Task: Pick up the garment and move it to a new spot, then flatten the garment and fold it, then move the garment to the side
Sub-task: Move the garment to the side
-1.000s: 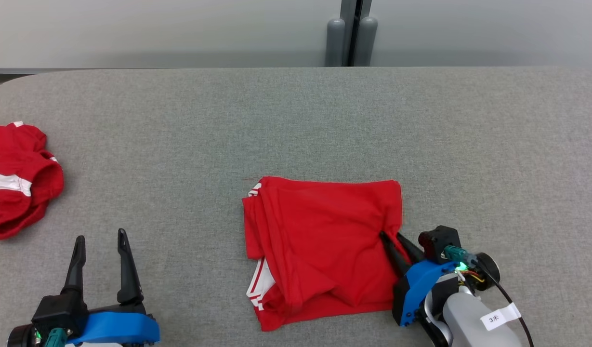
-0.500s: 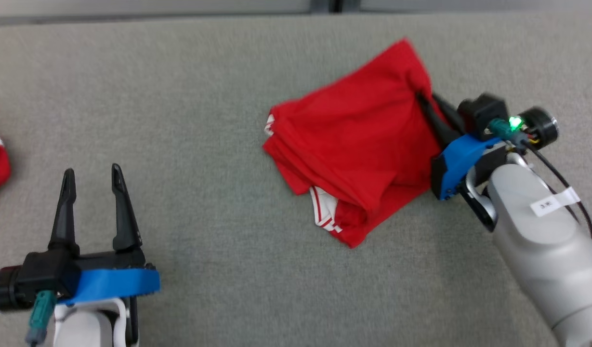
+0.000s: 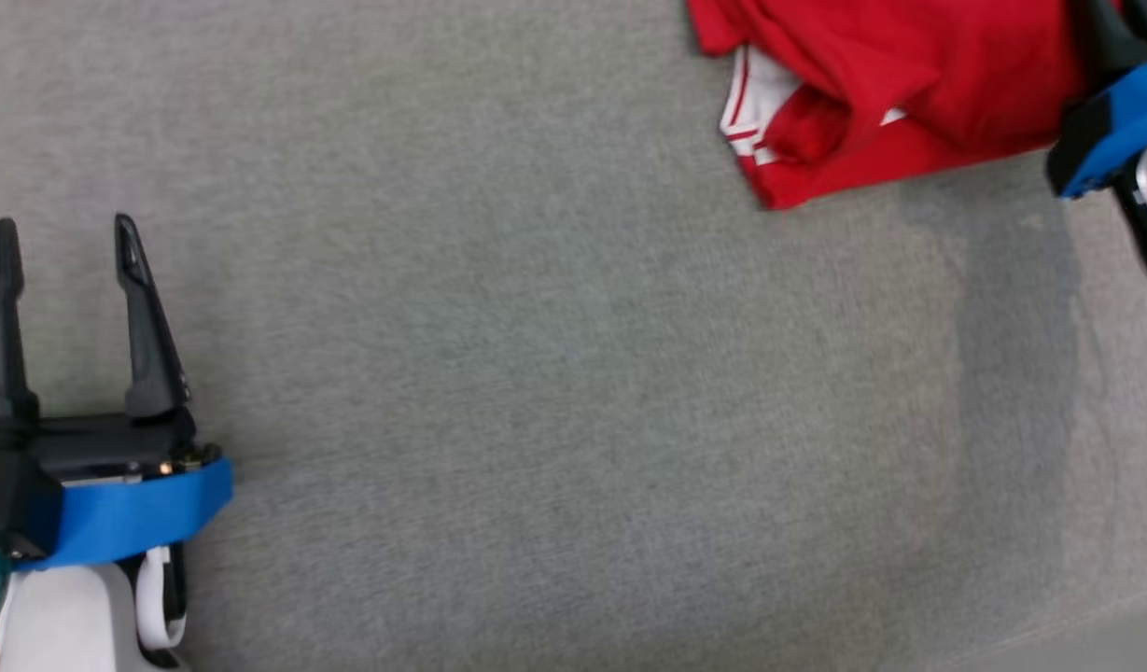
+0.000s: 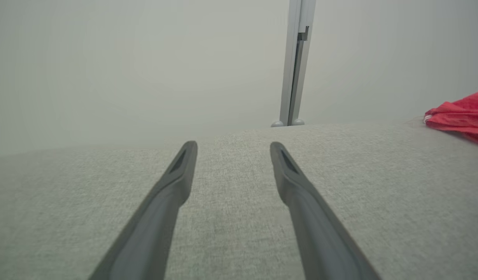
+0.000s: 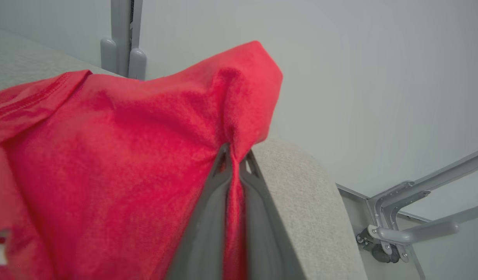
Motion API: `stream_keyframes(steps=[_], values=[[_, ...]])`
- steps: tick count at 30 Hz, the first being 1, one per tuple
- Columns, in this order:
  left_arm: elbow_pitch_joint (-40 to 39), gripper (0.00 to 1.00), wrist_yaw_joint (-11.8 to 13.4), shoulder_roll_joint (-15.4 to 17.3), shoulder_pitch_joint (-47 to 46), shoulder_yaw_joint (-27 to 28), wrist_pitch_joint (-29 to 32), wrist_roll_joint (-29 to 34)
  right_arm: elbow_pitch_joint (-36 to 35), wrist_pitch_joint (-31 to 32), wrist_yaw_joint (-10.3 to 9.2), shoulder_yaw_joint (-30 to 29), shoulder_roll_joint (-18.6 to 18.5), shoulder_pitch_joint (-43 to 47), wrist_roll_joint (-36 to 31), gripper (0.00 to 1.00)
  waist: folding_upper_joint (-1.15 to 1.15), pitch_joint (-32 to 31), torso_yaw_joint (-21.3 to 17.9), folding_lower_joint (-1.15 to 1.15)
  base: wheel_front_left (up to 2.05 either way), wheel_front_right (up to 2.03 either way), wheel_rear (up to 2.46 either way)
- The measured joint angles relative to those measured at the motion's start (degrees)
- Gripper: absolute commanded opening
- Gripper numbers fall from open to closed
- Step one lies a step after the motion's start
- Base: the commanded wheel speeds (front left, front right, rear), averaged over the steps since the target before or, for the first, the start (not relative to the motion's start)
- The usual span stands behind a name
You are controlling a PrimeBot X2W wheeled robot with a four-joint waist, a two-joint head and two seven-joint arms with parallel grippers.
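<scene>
Where fingers (image 5: 202, 233) pinch, soft red garment (image 5: 106, 155) — puckered.

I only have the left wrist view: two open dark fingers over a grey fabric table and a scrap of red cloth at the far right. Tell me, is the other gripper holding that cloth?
Observer: Yes. The right wrist view shows the right gripper shut on a pinched fold of the folded red fabric garment.
Operator: How near the table's edge is that grip?
Observer: Close beside it. The grey fabric table's rounded corner curves away just right of the grip in that view.
Operator: Any markings on the garment?
Observer: The head view shows white stripes at its lower left end.
</scene>
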Motion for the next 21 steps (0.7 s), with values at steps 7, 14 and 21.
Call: stream_keyframes(steps=[7, 14, 21], values=[[-2.89, 1.0, 0.03, 1.66, -0.08, 0.03, 0.0, 0.62, 1.86, -0.2, 0.0, -1.7, -2.82, -4.18, -0.12, 0.0, -0.01, 2.47, -2.31, -0.01, 0.0, 0.0, 0.0], [-3.38, 1.0, 0.0, 1.77, -0.4, -0.69, -0.01, 0.51, 8.06, 1.38, 0.01, -1.47, -3.94, -9.11, 0.05, 0.0, -0.01, 2.87, -1.34, -0.02, 0.0, 0.0, 0.0], [-2.52, 1.0, 0.38, 1.38, -0.46, -1.26, 0.0, -0.09, 12.91, 0.56, 0.0, -1.41, -3.9, -11.27, -0.34, 1.0, -0.01, 2.22, 0.02, -0.01, 0.0, 0.0, 0.0]])
